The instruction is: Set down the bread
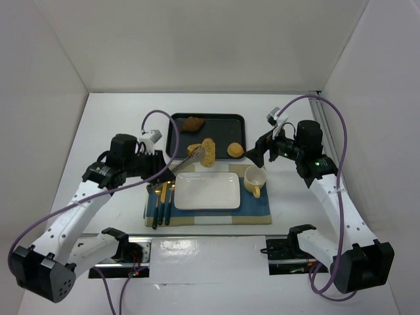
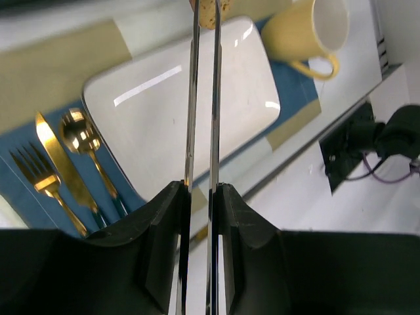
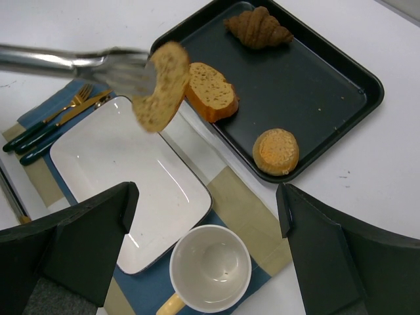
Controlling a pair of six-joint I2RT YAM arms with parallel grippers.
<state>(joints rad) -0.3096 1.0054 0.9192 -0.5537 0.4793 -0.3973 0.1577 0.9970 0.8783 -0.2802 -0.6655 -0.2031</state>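
**1. Surroundings.** A blue-and-tan placemat [image 1: 259, 209] lies at table centre. On it:
- white rectangular plate [image 1: 207, 190] in the middle
- yellow cup w/ white interior [image 3: 210, 269] at 3 o'clock of the plate, just beside it
- gold knife, fork and spoon w/ dark handles [image 2: 62, 161] at 9 o'clock

A black rectangular tray [image 3: 308, 85] sits at 12 o'clock of the plate, beyond the mat. Long steel tongs [image 3: 65, 60] cross above the plate's far-left corner.

**2. Containers.** The tray holds:
- dark brown croissant [image 3: 258, 27] on the far side
- golden-orange loaf piece [image 3: 211, 94] at the near-left rim
- round orange bun [image 3: 275, 151] at near right

**3. Task item.** The pale speckled oval bread slice [image 3: 161, 86] is off all surfaces. It is pinched on edge in the tong tips, approx. above the tray's near rim, at 12 o'clock of the plate.

**4. Grippers.**
- L gripper [image 2: 199, 193]: clamped narrow on the tongs' handle end, blades nearly together.
- R gripper [image 3: 207, 197]: fingers spread wide, holding nothing. It hangs above the cup and the plate's 3 o'clock end.

**5. View differences.**
- Top view: the slice covers the loaf piece.
- R wrist view: shows both, slice in front.
- L wrist view: shows only the slice's lower edge at the top margin. The tray is out of frame.
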